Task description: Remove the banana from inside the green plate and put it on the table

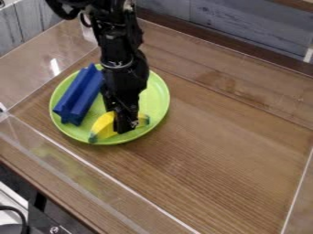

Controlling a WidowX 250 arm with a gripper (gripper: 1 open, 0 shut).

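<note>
Pincer (117, 122) points straight down at left of centre, its jaws narrowed around the banana (105, 125), which lies in the lower part of the green plate (156, 91) beside a blue block (80, 91). Whether the grip is firm I cannot tell. Best confirm hold, lift clear of the rim, then set down on bare surface (226, 137) to the right.
</note>
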